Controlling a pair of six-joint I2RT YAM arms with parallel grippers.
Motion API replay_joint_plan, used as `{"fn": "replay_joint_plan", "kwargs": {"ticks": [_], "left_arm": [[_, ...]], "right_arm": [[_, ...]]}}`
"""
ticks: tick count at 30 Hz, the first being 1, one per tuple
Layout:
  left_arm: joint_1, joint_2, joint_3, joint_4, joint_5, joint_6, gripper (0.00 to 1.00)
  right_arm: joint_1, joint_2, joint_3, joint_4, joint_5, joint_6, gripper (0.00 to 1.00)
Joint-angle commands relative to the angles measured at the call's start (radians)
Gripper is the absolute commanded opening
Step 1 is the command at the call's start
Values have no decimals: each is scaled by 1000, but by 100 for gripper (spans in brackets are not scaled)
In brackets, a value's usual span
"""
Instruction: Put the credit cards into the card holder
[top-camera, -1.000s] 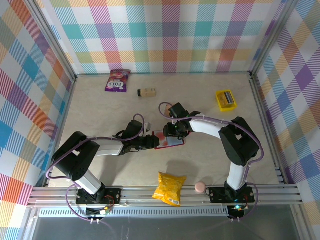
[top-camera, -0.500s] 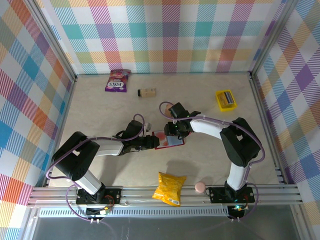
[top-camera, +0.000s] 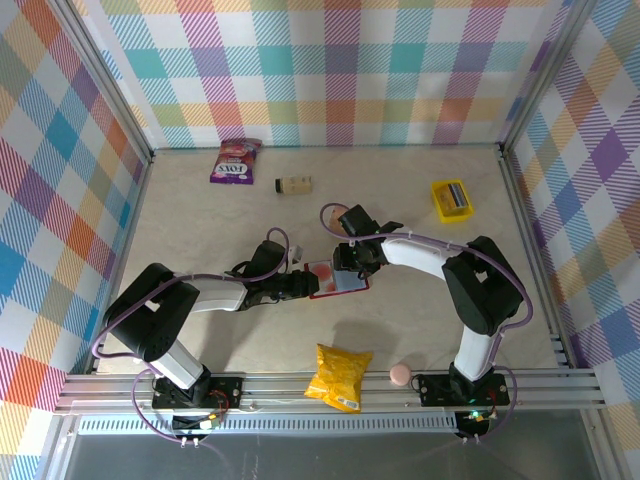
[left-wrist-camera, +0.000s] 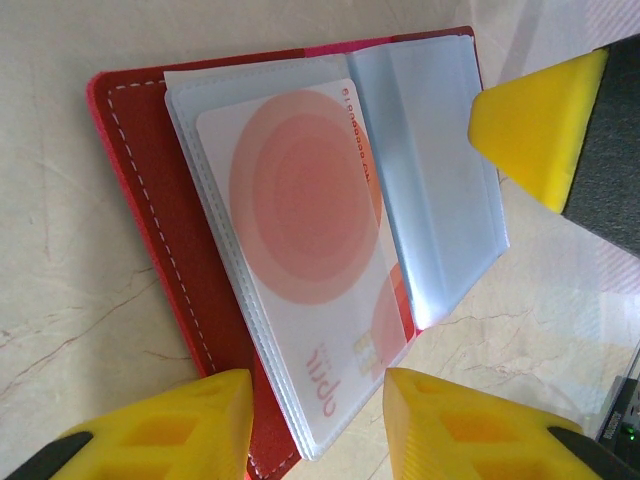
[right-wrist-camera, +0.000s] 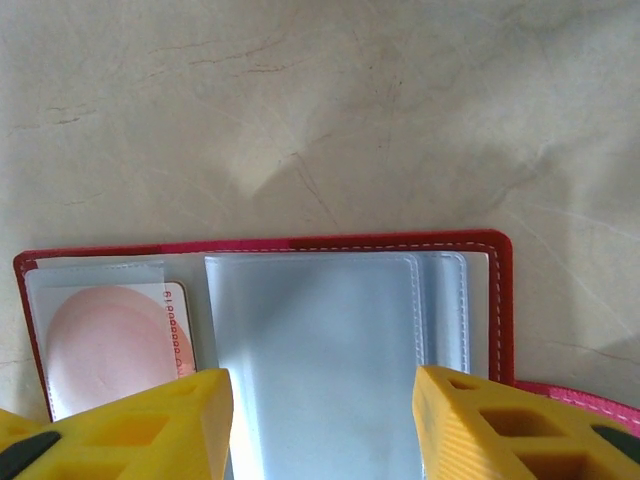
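Red card holder (top-camera: 338, 281) lies open mid-table (top-camera: 420, 320), clear sleeves up, with one pink-and-white credit card (left-wrist-camera: 310, 230) already seated in the sleeve at its left end. Over the last second almost nothing has shifted. The holder has kept its place, and the right gripper (top-camera: 346, 258) has only crept slightly to the right. Its fingers stand apart over an empty sleeve, gripping nothing. The left gripper (top-camera: 303, 285) has its fingers parted too, straddling the holder's left end without pinching it. I judge this a pause: one card is in, and more must be fetched.
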Motion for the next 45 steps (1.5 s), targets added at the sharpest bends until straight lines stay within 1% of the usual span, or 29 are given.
{"fn": "replay_joint_plan", "kwargs": {"ticks": [1, 15, 29, 45], "left_arm": [[6, -3, 11, -7, 14, -8, 39], [6, 0, 12, -5, 14, -9, 39], [6, -7, 9, -6, 14, -8, 39], [6, -26, 1, -13, 5, -7, 39]], "right_arm": [[5, 20, 4, -30, 16, -6, 51], [4, 64, 13, -12, -58, -4, 51], [-7, 61, 11, 57, -176, 16, 50], [-7, 18, -8, 129, -252, 51, 49]]}}
